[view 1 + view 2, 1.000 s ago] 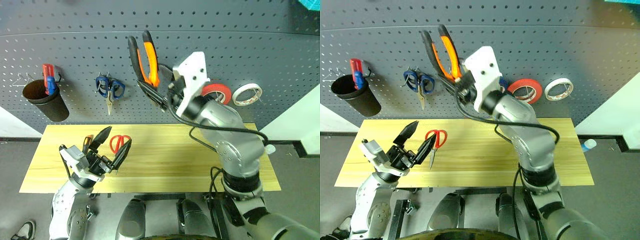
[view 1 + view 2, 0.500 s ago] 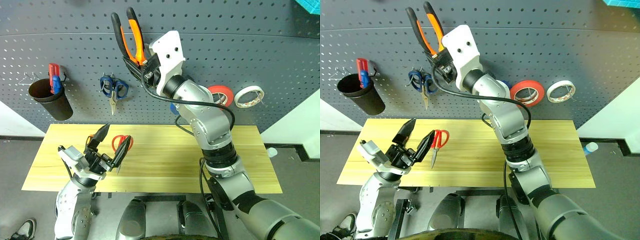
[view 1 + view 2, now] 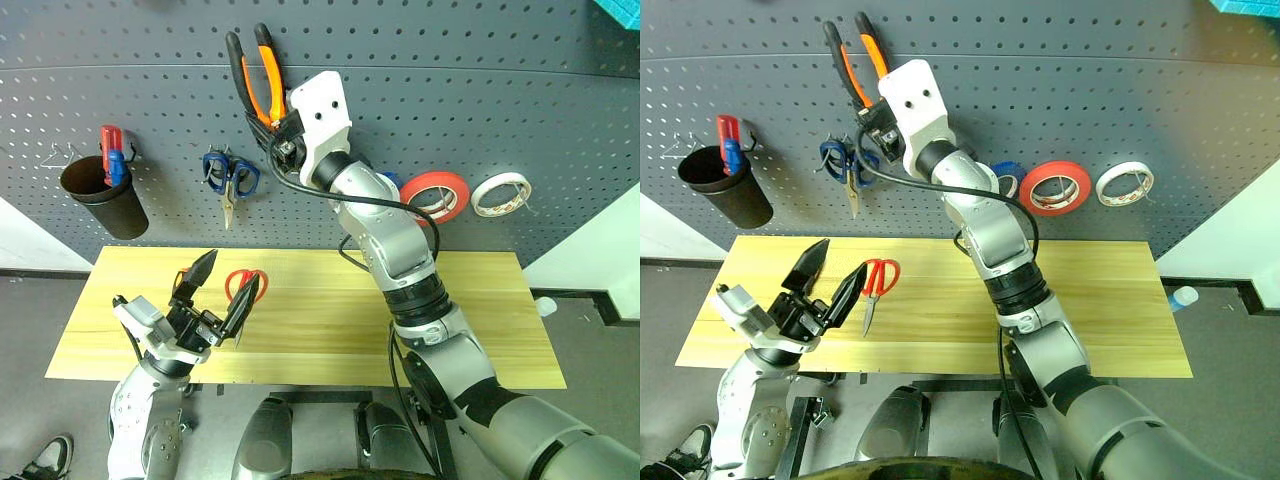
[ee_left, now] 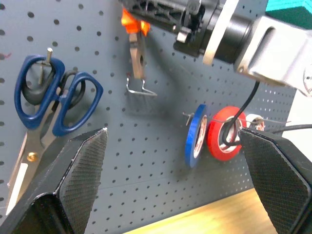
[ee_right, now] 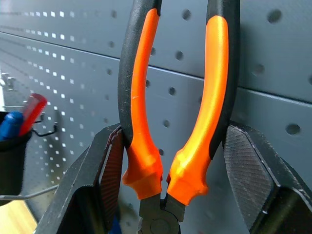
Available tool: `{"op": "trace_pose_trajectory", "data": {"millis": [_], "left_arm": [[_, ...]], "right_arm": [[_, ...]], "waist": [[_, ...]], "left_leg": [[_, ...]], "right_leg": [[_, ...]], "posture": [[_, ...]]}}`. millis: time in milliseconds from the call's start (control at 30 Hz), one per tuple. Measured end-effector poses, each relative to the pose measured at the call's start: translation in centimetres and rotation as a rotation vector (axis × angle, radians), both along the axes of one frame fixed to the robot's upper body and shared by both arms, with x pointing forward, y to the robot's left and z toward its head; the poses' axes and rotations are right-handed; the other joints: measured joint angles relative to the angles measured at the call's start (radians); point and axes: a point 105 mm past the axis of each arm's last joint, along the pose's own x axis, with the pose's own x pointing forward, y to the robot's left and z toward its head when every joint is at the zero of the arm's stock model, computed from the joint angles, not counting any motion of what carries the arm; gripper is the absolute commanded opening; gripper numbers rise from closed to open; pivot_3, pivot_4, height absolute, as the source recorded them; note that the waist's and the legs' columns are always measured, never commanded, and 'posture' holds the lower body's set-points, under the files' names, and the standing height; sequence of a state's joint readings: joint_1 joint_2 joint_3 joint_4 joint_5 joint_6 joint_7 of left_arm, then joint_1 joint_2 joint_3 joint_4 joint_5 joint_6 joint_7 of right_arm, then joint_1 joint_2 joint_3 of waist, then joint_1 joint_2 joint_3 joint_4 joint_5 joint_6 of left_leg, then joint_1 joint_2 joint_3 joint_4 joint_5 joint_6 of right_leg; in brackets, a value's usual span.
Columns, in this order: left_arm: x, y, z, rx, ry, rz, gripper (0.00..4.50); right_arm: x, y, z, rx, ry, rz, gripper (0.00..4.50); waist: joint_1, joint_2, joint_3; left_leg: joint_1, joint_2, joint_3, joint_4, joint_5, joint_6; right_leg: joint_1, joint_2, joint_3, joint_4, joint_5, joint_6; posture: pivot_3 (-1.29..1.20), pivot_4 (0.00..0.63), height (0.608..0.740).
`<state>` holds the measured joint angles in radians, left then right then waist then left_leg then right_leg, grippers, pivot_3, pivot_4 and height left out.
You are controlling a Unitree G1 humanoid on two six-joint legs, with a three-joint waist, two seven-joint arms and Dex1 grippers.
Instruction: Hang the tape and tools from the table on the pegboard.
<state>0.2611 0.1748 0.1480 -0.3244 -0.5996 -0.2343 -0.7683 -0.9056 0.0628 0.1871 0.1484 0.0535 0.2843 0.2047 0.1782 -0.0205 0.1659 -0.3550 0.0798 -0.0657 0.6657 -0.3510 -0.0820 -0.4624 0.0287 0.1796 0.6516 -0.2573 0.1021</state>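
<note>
My right gripper (image 3: 278, 135) is shut on the pliers (image 3: 256, 72), holding them just below the orange-and-black handles (image 5: 181, 102), which point up against the dark grey pegboard (image 3: 520, 100). The pliers' steel nose (image 4: 137, 54) hangs just above a wire hook (image 4: 141, 90). The red tape (image 3: 438, 195) hangs on the pegboard to the right of that arm. The red-handled scissors (image 3: 243, 284) lie on the wooden table (image 3: 480, 320) at its left. My left gripper (image 3: 229, 277) is open just in front of them, with nothing between its fingers.
Blue-handled scissors (image 3: 230, 177) hang left of the pliers. A black cup (image 3: 98, 200) holding red and blue handles hangs at the far left. A blue roll (image 4: 194, 135) and a white roll (image 3: 500, 193) hang on either side of the red tape.
My right arm has carried the pliers to the left, closer to the pegboard. The left gripper has stayed in place and open.
</note>
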Motion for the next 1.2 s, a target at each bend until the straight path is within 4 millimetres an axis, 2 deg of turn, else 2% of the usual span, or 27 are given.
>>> {"op": "trace_pose_trajectory", "data": {"millis": [967, 1200], "left_arm": [[-0.5, 0.1, 0.0, 0.015, -0.011, 0.001, 4.5], [-0.5, 0.1, 0.1, 0.016, -0.013, 0.0, 4.5]], "right_arm": [[1.0, -0.1, -0.8, 0.012, -0.008, -0.075, 2.68], [1.1, -0.7, -1.6, 0.018, 0.003, -0.114, 2.68]], "waist": [[0.001, 0.0, 0.0], [0.001, 0.0, 0.0]], "left_leg": [[0.001, 0.0, 0.0, 0.0, 0.0, 0.0], [0.001, 0.0, -0.001, 0.0, 0.0, 0.0]], "right_leg": [[0.0, 0.0, 0.0, 0.002, 0.0, -0.001], [0.001, 0.0, 0.0, 0.002, 0.0, -0.001]], "posture": [[0.4, 0.119, 0.727], [0.4, 0.121, 0.727]]}}
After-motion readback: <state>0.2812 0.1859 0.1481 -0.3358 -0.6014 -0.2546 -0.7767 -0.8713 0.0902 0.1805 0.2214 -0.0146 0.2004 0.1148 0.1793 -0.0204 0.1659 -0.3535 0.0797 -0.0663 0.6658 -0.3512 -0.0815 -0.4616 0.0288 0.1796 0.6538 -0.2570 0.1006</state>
